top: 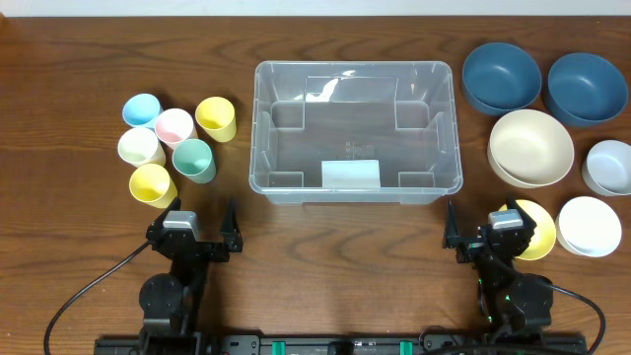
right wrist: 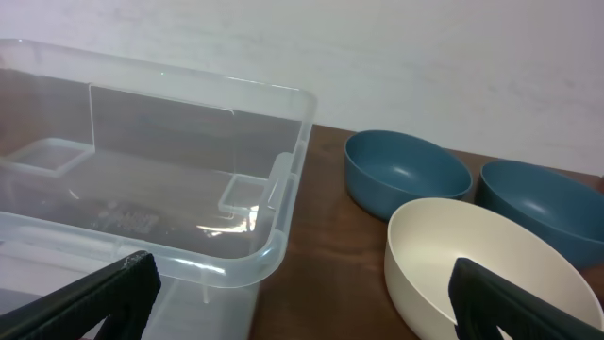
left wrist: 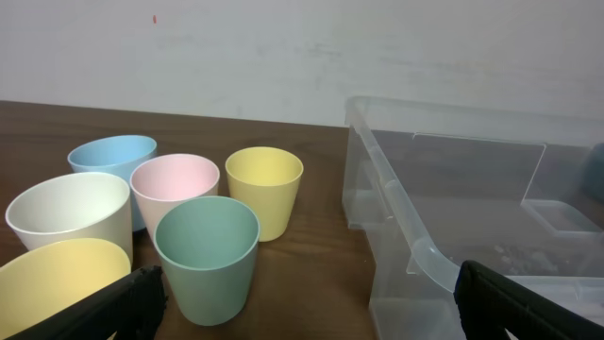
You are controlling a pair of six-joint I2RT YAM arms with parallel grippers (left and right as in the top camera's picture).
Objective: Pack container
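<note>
The clear plastic container (top: 353, 65) stands empty in the middle of the table, with a white label (top: 350, 175) on its near wall. My left gripper (top: 202, 225) rests open at the front left, short of the container's near left corner. In the left wrist view the left gripper (left wrist: 307, 316) is spread wide with only bare wood between its fingers, a green cup (left wrist: 207, 255) just ahead on the left and the container (left wrist: 396, 203) on the right. My right gripper (top: 490, 227) is open at the front right. The right wrist view shows the right gripper (right wrist: 302, 312) empty between the container (right wrist: 283, 236) and a cream bowl (right wrist: 491, 264).
Several pastel cups stand left of the container: blue (top: 141, 108), pink (top: 175, 126), yellow (top: 215, 118), white (top: 140, 146), green (top: 193, 160), yellow (top: 152, 183). To its right are two dark blue bowls (top: 502, 77), a cream bowl (top: 530, 148), a pale grey bowl (top: 609, 166), a white bowl (top: 590, 225) and a yellow bowl (top: 539, 237).
</note>
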